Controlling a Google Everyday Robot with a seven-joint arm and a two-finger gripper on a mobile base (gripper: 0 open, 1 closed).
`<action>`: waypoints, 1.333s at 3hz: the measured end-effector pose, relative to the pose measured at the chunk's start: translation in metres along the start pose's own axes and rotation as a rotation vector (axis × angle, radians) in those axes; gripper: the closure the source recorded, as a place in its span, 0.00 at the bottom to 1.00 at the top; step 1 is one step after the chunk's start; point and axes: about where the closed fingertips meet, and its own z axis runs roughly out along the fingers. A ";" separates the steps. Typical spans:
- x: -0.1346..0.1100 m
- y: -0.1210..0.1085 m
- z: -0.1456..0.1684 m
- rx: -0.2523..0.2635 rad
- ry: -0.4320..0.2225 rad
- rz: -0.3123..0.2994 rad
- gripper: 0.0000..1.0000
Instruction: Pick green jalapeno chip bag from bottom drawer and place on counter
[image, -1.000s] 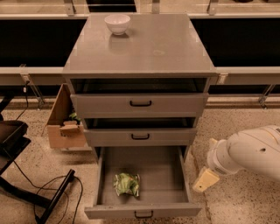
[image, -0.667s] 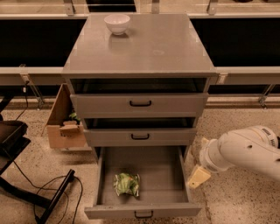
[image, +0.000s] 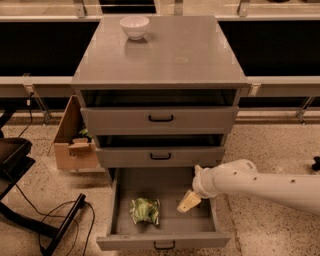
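The green jalapeno chip bag (image: 145, 210) lies crumpled on the floor of the open bottom drawer (image: 163, 243), left of its middle. My gripper (image: 189, 201) hangs over the right half of that drawer, a short way right of the bag and apart from it. The white arm reaches in from the right. The counter (image: 170, 55) is the grey cabinet top, with a white bowl (image: 134, 26) at its back left.
The two upper drawers (image: 160, 120) are pulled out slightly. A cardboard box (image: 75, 145) stands on the floor left of the cabinet. A black frame and cables (image: 55, 225) lie at the lower left.
The arm has moved left, bringing my gripper from beside the drawer's right wall to over the drawer's right half. The bag has not moved.
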 end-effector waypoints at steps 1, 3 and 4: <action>-0.016 0.006 0.084 -0.041 -0.084 0.054 0.00; -0.010 0.026 0.167 -0.118 -0.099 0.117 0.00; -0.015 0.031 0.178 -0.121 -0.115 0.103 0.00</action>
